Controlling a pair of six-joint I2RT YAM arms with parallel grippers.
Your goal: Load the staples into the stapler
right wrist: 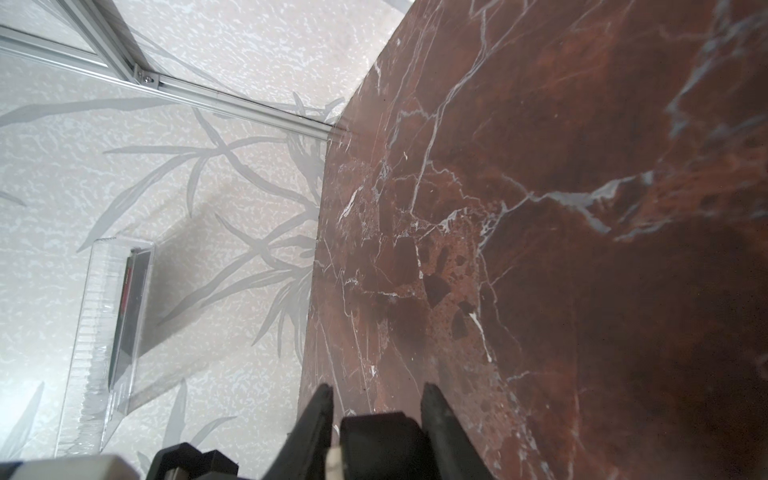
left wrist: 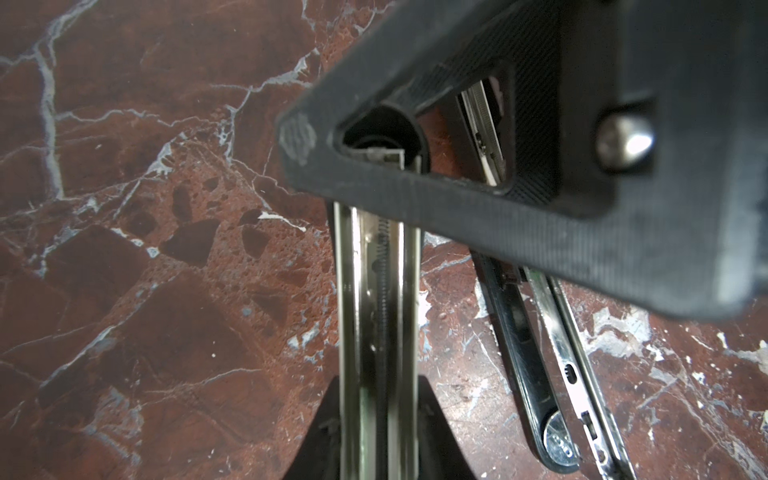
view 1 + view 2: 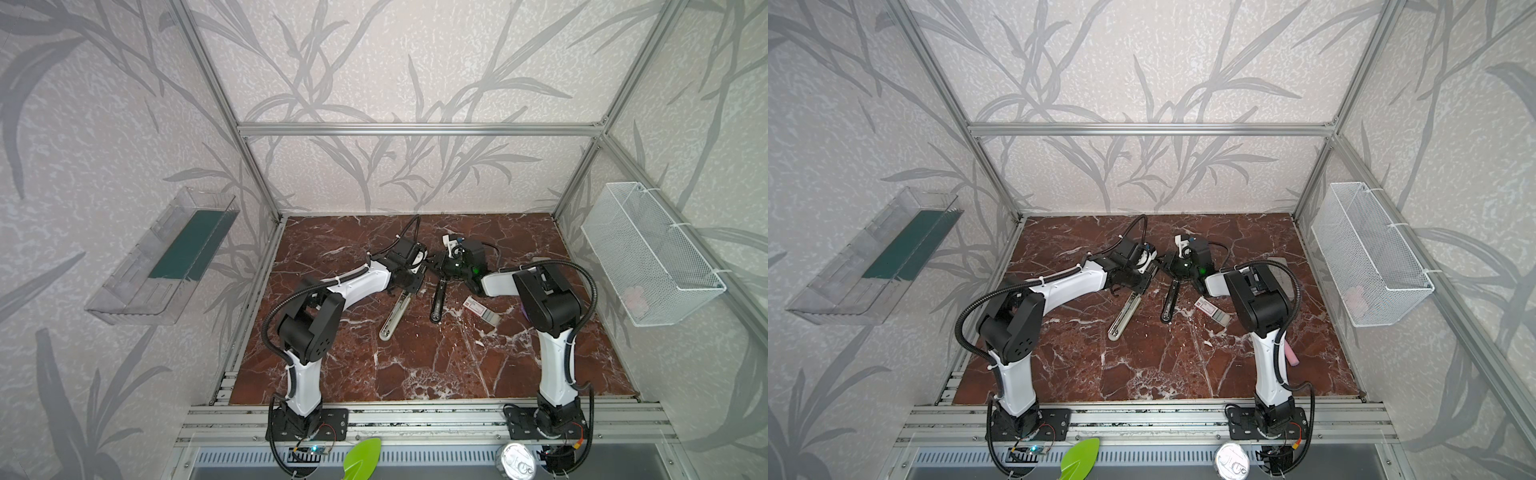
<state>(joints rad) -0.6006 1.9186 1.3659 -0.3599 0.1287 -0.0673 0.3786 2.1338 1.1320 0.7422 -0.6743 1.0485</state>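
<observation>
Over the counter [image 3: 415, 365] the left arm [image 3: 361, 286] is stretching low and the right arm [image 3: 548, 303] is bending inward. The left fingers [image 2: 457, 232] are clenching the opened stapler [image 3: 392, 318] (its silver rail [image 2: 370, 332]); whether the right fingers [image 1: 320, 415] are gripping, I cannot tell. The staples [image 3: 481, 311] are lying beside the stapler, clear of both.

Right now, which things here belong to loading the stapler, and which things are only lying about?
For the job: stapler, staples.
Lying about: pink stick, green tool, tin can, wire basket, clear tray.
</observation>
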